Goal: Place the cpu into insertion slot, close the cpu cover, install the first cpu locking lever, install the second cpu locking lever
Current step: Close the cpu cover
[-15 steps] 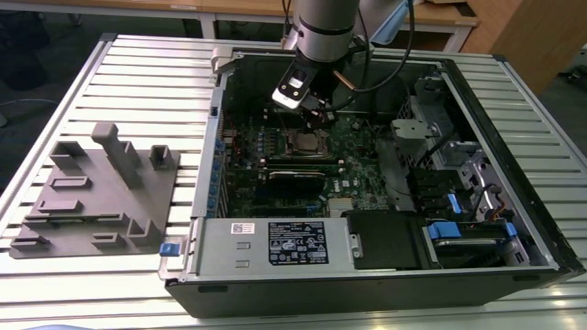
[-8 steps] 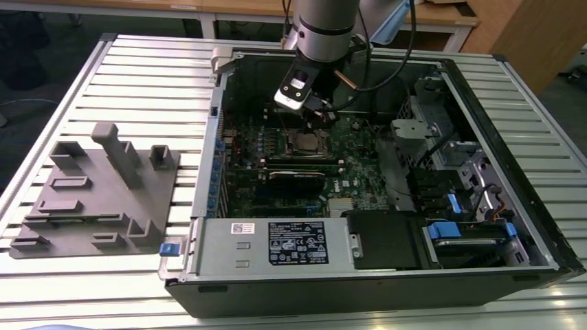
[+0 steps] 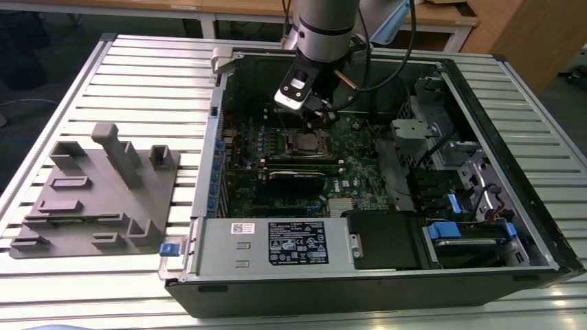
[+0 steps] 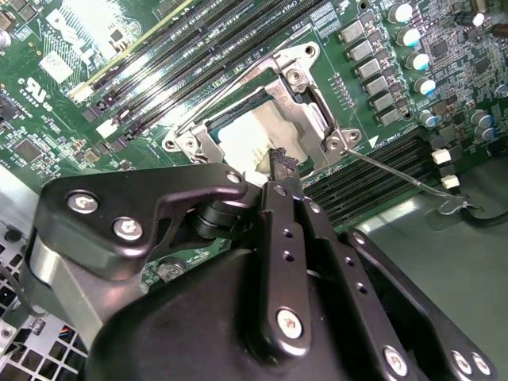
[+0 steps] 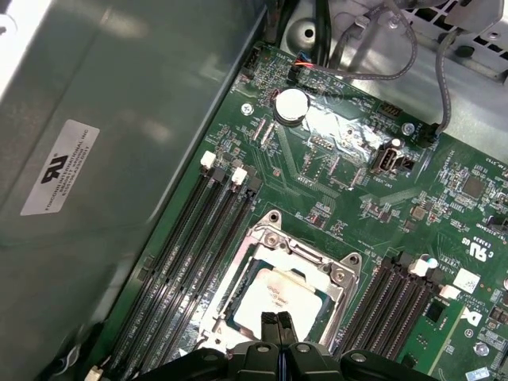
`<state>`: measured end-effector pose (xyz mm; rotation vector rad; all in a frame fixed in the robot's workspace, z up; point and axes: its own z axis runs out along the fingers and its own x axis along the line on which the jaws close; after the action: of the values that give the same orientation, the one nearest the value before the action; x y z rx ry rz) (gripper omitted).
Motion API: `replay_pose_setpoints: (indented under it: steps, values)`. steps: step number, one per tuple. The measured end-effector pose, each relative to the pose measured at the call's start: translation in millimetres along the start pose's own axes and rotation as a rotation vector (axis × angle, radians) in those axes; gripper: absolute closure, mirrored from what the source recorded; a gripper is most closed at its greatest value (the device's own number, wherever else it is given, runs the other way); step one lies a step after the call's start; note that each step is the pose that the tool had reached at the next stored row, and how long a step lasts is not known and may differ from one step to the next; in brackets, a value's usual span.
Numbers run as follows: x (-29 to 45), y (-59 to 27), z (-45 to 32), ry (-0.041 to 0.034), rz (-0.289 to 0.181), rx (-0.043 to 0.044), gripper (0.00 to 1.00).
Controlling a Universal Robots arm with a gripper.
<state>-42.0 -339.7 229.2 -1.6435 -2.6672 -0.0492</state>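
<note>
I see the gripper (image 5: pixel 277 320) with its 2 fingers pressed together at the tips, nothing between them. It hangs right above the socket, its tips over the edge of the cpu (image 5: pixel 279 295); I cannot tell whether they touch it.

The cpu sits flat in the socket, its pale metal top facing up. The cpu cover (image 5: pixel 343 274) lies down around it, the chip showing through its window. In the second wrist view, 1 thin wire lever (image 4: pixel 397 173) juts from a corner of the socket across the memory slots (image 4: pixel 373 171), its hooked end well clear of the cover.

In the exterior view, the arm reaches down into the open computer case (image 3: pixel 513 124) over the green board (image 3: pixel 353 172). The case lies on a slatted table (image 3: pixel 137 75), with a grey fixture plate (image 3: pixel 101 199) on the exterior view's left.
</note>
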Motion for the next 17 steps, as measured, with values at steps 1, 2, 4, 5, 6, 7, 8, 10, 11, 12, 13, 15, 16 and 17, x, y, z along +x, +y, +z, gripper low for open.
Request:
replay_pose_setpoints:
  steps: [1,2,4,5,6,7,8,10,11,12,13,15,16,17]
  values:
    - [0.0,0.0,0.0,0.0,-0.001,0.0,0.89]
    - [0.0,0.0,0.0,0.0001,-0.004,0.0002,0.89]
    - [0.0,0.0,0.0,0.0002,-0.012,0.0003,0.89]
    - [0.0,0.0,0.0,0.0002,-0.013,0.0003,0.89]
    - [0.0,0.0,0.0,0.0003,-0.013,0.0003,0.89]
    - [0.0,0.0,0.0,0.0003,-0.015,0.0003,0.89]
    - [0.0,0.0,0.0,0.0004,-0.017,0.0004,0.89]
    - [0.0,0.0,0.0,0.0004,-0.017,0.0005,0.89]
    - [0.0,0.0,0.0,0.0004,-0.018,0.0004,0.89]
    - [0.0,0.0,0.0,0.0004,-0.018,0.0004,0.89]
    - [0.0,0.0,0.0,0.0004,-0.018,0.0005,0.89]
    - [0.0,0.0,0.0,0.0004,-0.018,0.0005,0.89]
    - [0.0,0.0,0.0,0.0004,-0.018,0.0004,0.89]
    - [0.0,0.0,0.0,0.0004,-0.018,0.0004,0.89]
